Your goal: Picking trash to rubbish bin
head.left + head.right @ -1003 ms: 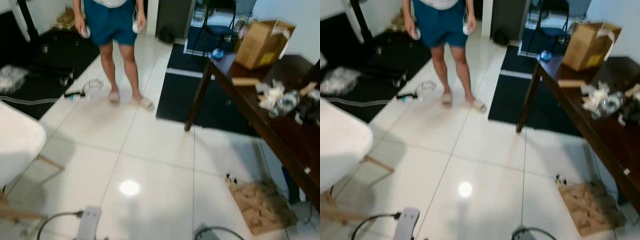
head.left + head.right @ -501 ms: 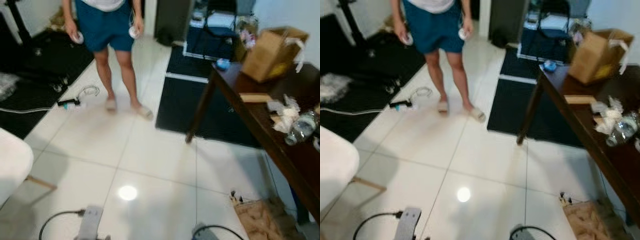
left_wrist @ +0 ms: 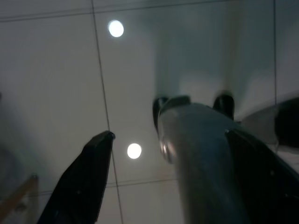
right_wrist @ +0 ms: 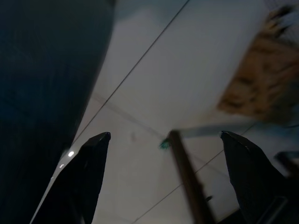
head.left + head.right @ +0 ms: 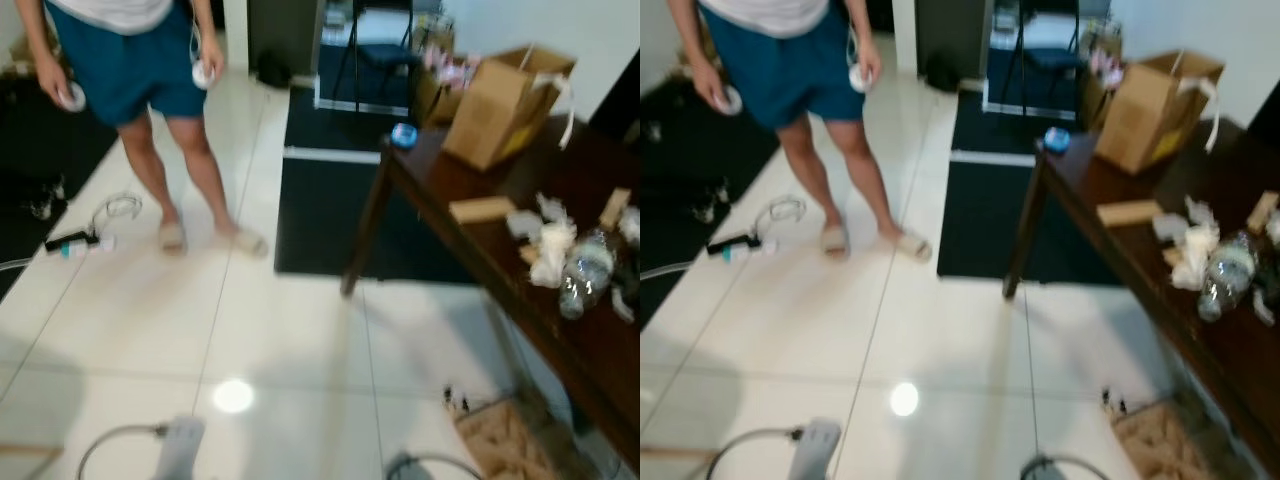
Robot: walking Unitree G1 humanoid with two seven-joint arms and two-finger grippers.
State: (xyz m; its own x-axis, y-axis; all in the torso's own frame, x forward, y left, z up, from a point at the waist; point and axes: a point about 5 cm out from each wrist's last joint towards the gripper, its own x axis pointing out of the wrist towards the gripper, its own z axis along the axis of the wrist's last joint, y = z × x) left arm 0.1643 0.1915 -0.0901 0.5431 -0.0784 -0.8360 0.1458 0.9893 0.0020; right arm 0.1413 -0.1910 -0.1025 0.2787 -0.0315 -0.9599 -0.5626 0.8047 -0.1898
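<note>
Trash lies on a dark wooden table (image 5: 600,350) at my right: crumpled white paper (image 5: 552,250), a clear plastic bottle (image 5: 580,280) and other small scraps at the table's right end. My left gripper (image 3: 168,135) hangs open over the white tile floor, with part of my own grey body between its fingers. The right gripper (image 4: 164,135) is also open and empty, low over the floor near a brown cardboard sheet (image 4: 261,79). Both arms show at the bottom edge of the eye views, the left arm (image 5: 175,450) and the right arm (image 5: 430,466).
A person (image 5: 130,60) in blue shorts stands at the far left, a white object in each hand. An open cardboard box (image 5: 505,100), a flat piece of cardboard and a blue object (image 5: 404,134) sit on the table. A dark rug (image 5: 330,210) lies beyond, with cables (image 5: 80,243) at left.
The camera has swung right toward the table, so the whole scene shifted left and the white chair left the picture. Both arms stay low at the bottom edge.
</note>
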